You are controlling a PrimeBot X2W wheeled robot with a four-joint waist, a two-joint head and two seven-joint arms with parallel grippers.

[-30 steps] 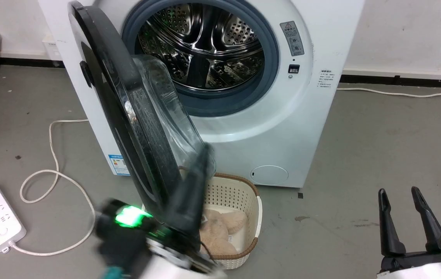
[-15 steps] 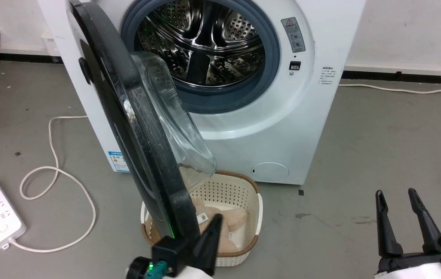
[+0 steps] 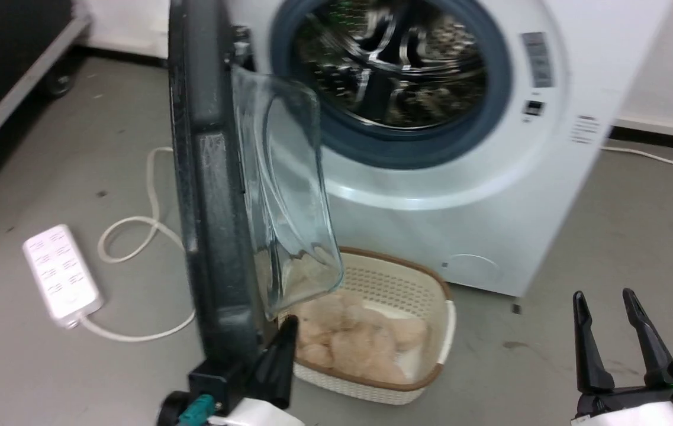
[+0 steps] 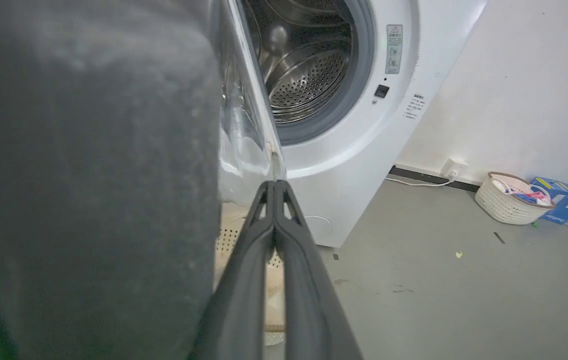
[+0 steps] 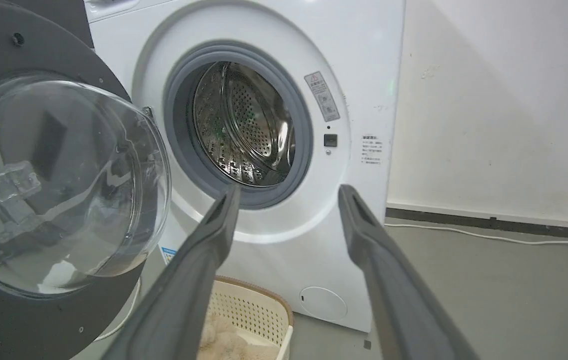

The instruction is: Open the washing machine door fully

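Observation:
The washing machine [image 3: 490,195] is white, with its steel drum showing. The washing machine door [image 3: 206,177] stands swung out, edge-on in the head view, its clear glass bowl [image 3: 289,195] facing the drum. My left gripper [image 3: 289,324] is shut on nothing, low beside the door's inner rim; contact is unclear. In the left wrist view the left gripper [image 4: 274,184] points just past the bowl [image 4: 244,125], the door [image 4: 89,175] close on the left. My right gripper [image 3: 602,294] is open at the lower right, apart. The right gripper [image 5: 288,192] faces the machine [image 5: 363,75] and door [image 5: 39,60].
A cream perforated basket [image 3: 431,284] with a beige plush toy sits on the floor under the door. A white power strip [image 3: 63,275] and its cable [image 3: 135,236] lie to the left. A black wheeled case [image 3: 10,59] stands far left. A small basket [image 4: 508,205] and blue box [image 4: 561,197] sit by the wall.
The head view has shifted. The door has swung wider from the machine front, with my shut left gripper having come round to its lower inner rim. The right gripper has moved a little.

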